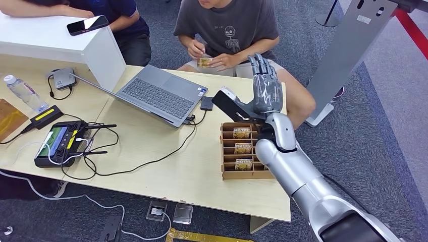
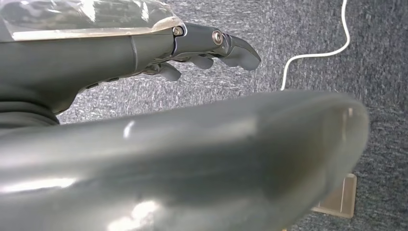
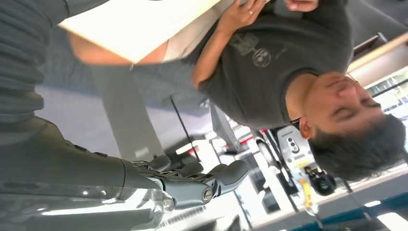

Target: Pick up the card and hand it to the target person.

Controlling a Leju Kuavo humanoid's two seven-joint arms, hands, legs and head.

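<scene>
Grey and upright, my right hand (image 1: 265, 86) is raised past the far end of the wooden card rack (image 1: 228, 175), fingers straight and a little apart, gripping nothing. From the right wrist camera I see those fingers (image 3: 226, 174) extended with nothing in them, and beyond them the person in the grey T-shirt (image 3: 284, 57). That person (image 1: 229, 27) sits just beyond the rack at the surface's far edge, and holds the card (image 1: 204, 62) in both hands, close to the chest. My hand is near the card but apart from it.

The rack stands on the pale wooden surface (image 1: 166, 176) directly under my right forearm; more cards (image 1: 243, 148) stand in its slots. Left of the rack a small black adapter (image 1: 206, 103) lies beside an open grey laptop (image 1: 159, 94), with black cables trailing off it. Further left of the rack I see a black controller with a screen (image 1: 59, 142), a clear water bottle (image 1: 22, 93) and a white box (image 1: 55, 43) with a phone (image 1: 87, 24) on top. A second person in a dark top (image 1: 118, 12) leans on that box.

My left hand (image 2: 211, 48) hangs over grey carpet (image 2: 308, 29), fingers loosely curled and parted, holding nothing, with a white cable (image 2: 312, 50) on the floor beyond it.
</scene>
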